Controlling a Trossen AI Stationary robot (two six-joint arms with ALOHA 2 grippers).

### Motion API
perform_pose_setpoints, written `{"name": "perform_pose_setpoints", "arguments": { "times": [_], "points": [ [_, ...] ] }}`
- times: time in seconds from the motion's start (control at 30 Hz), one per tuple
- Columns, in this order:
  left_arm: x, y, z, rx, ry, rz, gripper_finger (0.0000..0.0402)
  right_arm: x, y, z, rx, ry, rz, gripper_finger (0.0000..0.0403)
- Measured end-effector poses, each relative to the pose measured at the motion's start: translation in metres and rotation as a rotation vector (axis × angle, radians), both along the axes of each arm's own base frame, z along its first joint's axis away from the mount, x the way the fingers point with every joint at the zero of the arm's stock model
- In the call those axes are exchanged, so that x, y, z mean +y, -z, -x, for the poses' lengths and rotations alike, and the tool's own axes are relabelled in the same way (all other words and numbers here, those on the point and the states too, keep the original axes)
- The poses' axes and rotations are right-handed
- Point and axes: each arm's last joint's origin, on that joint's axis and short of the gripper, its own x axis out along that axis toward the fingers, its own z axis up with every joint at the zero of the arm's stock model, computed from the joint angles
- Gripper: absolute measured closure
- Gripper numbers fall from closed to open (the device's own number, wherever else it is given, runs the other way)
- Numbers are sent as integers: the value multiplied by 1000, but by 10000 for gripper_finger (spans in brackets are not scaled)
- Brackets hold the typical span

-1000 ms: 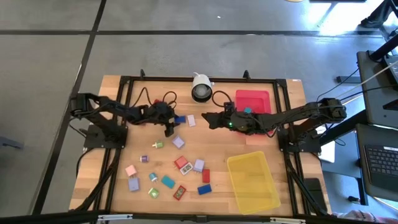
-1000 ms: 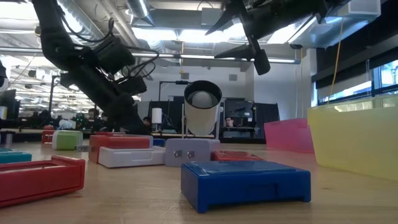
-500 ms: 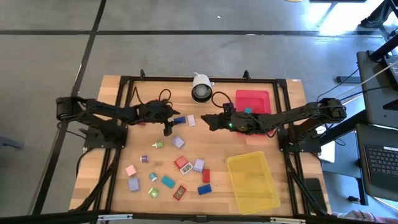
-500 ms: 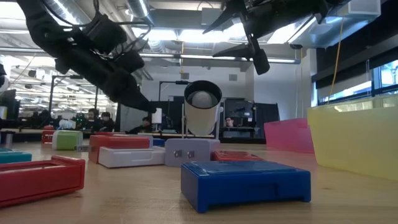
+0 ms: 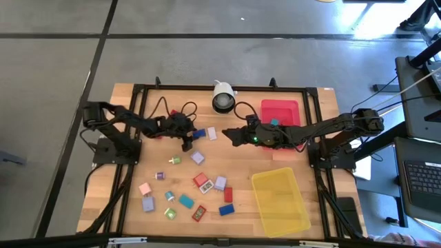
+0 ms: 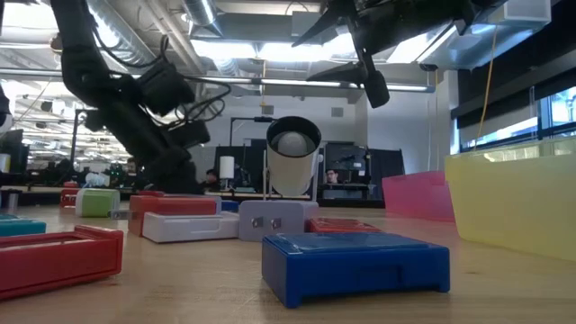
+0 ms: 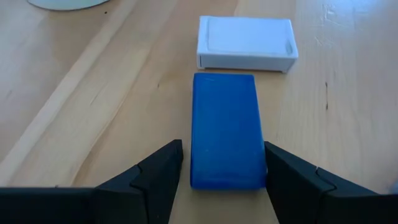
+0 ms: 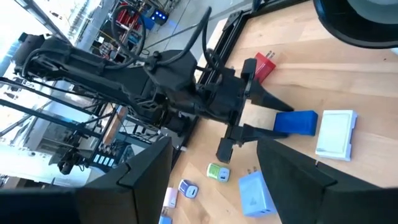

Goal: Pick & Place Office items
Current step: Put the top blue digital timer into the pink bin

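Observation:
A blue block [image 7: 225, 130] lies flat on the wooden table, and a white block [image 7: 246, 42] lies just beyond its far end. My left gripper [image 7: 224, 149] is low over the table left of the middle. It is open, with one finger on either side of the blue block's near end. My right gripper [image 5: 229, 133] hangs open and empty above the table's middle, high up in the low view [image 6: 360, 54]. It faces the left gripper. Several more coloured blocks [image 5: 200, 186] lie scattered toward the near edge. My left gripper comes at the blue block's near end [image 7: 225, 177] slanting down, with its fingers along the block's long sides. A strip of wood shows between one finger [image 7: 163, 168] and the block. I cannot tell whether the other finger [image 7: 283, 171] touches it. The block lies flat on the table.
A white round lamp [image 5: 222, 98] stands at the far edge. A red tray [image 5: 280, 114] sits at the far right under the right arm, and a yellow tray [image 5: 280, 202] at the near right. Another blue block [image 6: 355, 261] lies closest to the low camera.
My left gripper rose and drew back a little from the blue block, then came down again to the same place. The gap between its fingers stayed the same. The blue block has not moved.

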Motion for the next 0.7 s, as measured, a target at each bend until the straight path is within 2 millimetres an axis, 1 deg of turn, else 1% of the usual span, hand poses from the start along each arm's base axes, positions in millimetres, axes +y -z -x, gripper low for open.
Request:
{"name": "perform_pose_setpoints", "arguments": {
  "times": [0.13, 0.23, 0.4, 0.57, 0.7],
  "points": [
    [-2, 5, -2, 9, -21, 21, 190, 0, 0, 0, 0, -3, -1, 163],
    [-3, 3, -2, -1, -71, 30, 196, 0, 0, 0, 0, -2, -1, 163],
    [-5, -6, -3, -44, -98, -17, 245, 0, 0, 0, -2, 0, -9, 163],
    [-7, -21, -5, -134, -101, -22, 248, 0, 0, 0, -17, 16, -55, 163],
    [-13, -46, -7, -285, -95, -28, 248, -1, 0, 0, -50, 78, -134, 163]
  ]
}}
